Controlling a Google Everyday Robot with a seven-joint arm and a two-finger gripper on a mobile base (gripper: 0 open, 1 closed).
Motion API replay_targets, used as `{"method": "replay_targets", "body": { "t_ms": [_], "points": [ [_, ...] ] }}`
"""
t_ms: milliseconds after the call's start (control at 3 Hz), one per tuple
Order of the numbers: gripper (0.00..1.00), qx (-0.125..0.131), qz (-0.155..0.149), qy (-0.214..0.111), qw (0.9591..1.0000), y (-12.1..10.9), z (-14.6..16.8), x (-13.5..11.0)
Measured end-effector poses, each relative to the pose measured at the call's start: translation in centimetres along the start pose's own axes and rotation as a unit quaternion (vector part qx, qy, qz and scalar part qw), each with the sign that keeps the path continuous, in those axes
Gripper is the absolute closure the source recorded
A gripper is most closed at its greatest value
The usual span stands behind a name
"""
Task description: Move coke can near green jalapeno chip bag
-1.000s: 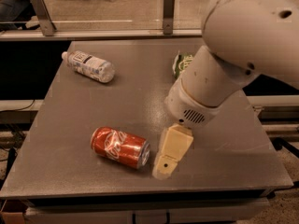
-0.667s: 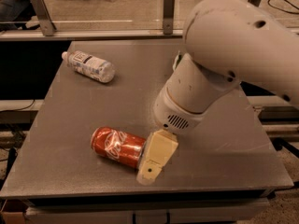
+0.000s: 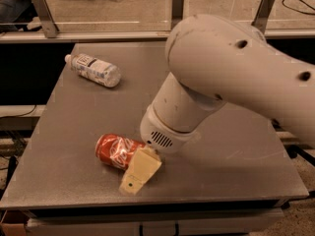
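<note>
The coke can (image 3: 117,151), red with white script, lies on its side near the front left of the grey table (image 3: 59,146). My gripper (image 3: 134,177) hangs from the big white arm (image 3: 221,77) and sits at the can's right end, overlapping it in the camera view. I cannot tell whether it touches the can. The green jalapeno chip bag is hidden behind the arm.
A clear plastic bottle with a white label (image 3: 93,69) lies on its side at the back left of the table. The table's front edge (image 3: 147,203) is just below the gripper. A rail with metal posts (image 3: 177,9) runs behind the table.
The arm has swung left and down; the gripper moved from right of the can to its right end. The arm now covers the green bag seen earlier at the back.
</note>
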State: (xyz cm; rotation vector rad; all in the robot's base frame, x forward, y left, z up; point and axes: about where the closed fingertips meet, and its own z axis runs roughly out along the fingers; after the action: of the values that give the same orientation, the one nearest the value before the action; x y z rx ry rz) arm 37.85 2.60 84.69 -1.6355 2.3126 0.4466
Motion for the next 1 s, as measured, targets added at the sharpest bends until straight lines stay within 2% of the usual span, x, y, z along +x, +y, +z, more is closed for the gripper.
{"method": "replay_targets", "body": {
  "t_ms": [333,667,1000],
  "points": [
    [0.41,0.015,0.02,-0.006,0.9997,-0.1,0.6,-0.3],
    [0.64,0.04,0.03,-0.013,0.9987,-1.2,0.1,-0.2],
    [0.88,0.077,0.03,-0.018,0.9964,-3.0,-1.3,-0.1]
  ]
}}
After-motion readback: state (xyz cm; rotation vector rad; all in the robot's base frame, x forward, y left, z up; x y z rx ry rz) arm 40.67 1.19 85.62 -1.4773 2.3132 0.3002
